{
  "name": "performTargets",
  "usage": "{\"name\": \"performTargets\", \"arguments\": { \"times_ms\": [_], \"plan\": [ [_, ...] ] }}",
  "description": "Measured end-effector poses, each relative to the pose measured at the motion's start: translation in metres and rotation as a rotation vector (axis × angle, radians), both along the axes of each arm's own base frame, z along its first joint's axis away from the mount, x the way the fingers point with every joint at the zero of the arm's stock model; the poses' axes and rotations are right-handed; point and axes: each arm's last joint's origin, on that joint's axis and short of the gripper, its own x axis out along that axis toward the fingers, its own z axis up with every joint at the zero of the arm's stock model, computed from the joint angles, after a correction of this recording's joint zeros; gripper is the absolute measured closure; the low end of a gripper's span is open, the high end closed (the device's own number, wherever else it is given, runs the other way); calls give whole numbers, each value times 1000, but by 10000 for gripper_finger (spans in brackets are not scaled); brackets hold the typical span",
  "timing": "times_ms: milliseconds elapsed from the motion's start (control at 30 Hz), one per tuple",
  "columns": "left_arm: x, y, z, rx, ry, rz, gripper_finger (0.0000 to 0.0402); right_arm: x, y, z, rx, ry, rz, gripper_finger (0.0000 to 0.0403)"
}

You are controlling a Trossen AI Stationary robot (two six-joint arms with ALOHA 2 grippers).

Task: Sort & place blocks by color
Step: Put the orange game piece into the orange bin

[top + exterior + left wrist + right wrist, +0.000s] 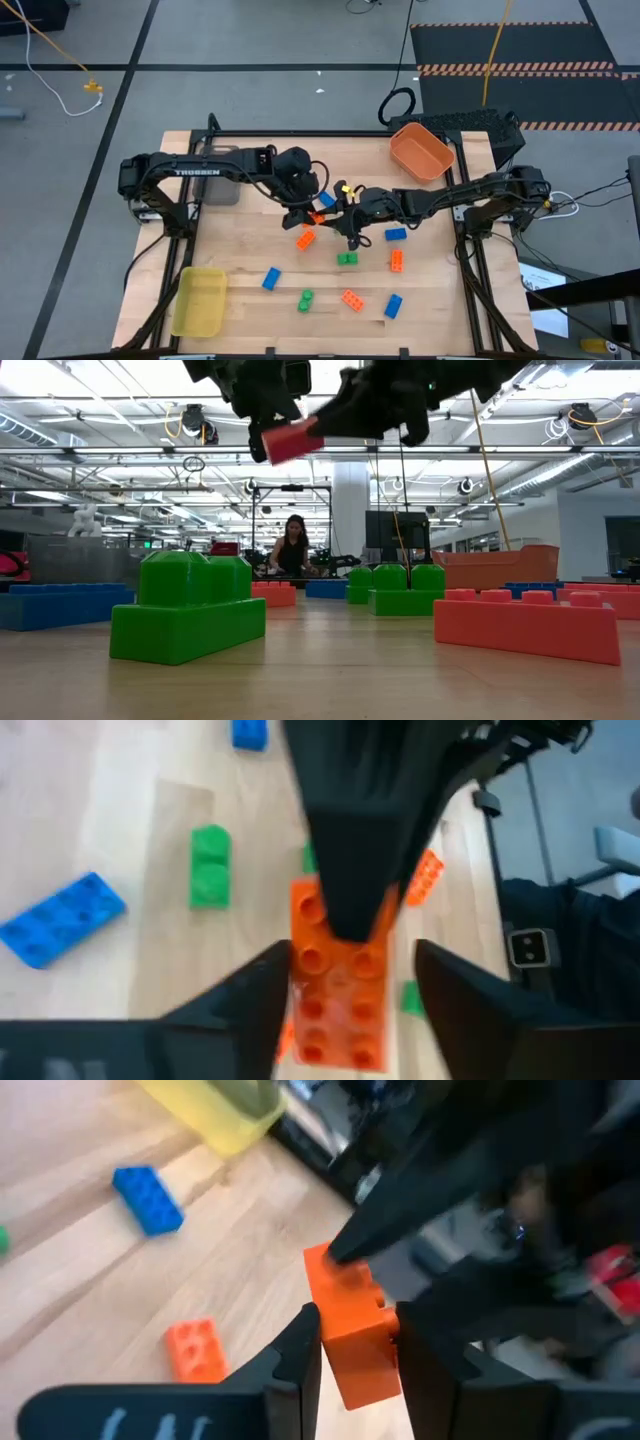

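Observation:
An orange block (317,217) hangs in the air above the table's middle, between my two grippers, and it also shows high up in the low view (292,440). My right gripper (358,1330) reaches in from the table's right and is shut on it. My left gripper (350,970) comes from the table's left and is open, with one finger on each side of the same block. Other green, blue and orange blocks lie flat on the table, among them an orange one (305,238) and a green one (347,259) just below the grippers. My right gripper pinches the orange block's end (352,1342) between its two fingers, one on each opposite side. The fingers come from the table's right and lie along the block. The block is lifted clear of the table, and its other end (335,1270) sticks out past the fingertips. My left gripper's fingers (262,995) stand on either side of the block's end (340,1020); a gap shows at one finger, and whether the other touches I cannot tell.
An orange bin (421,150) stands at the far right, a yellow bin (200,300) at the near left, and a grey bin (218,175) at the far left under the left arm. Loose blocks are scattered over the table's near half (393,305). A person sits far behind the table (293,545).

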Motion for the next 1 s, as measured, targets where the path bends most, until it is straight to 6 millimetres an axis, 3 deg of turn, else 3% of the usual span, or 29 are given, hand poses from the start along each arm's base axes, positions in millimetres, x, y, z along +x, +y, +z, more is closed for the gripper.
{"name": "performTargets", "arguments": {
  "times_ms": [167,333,600,700,1000],
  "plan": [
    [-3,2,-2,14,40,15,83,-3,-4,-7,-66,77,-104,318],
    [-12,8,-2,84,101,61,53,-10,-21,-17,-151,201,-294,318],
    [-28,10,-3,299,256,199,91,-35,-83,-19,-148,310,-798,318],
    [-29,6,-3,373,280,218,112,-54,-108,-16,-123,337,-998,318],
    [-23,-8,-2,532,241,235,165,-106,-154,1,48,296,-1312,318]
  ]
}}
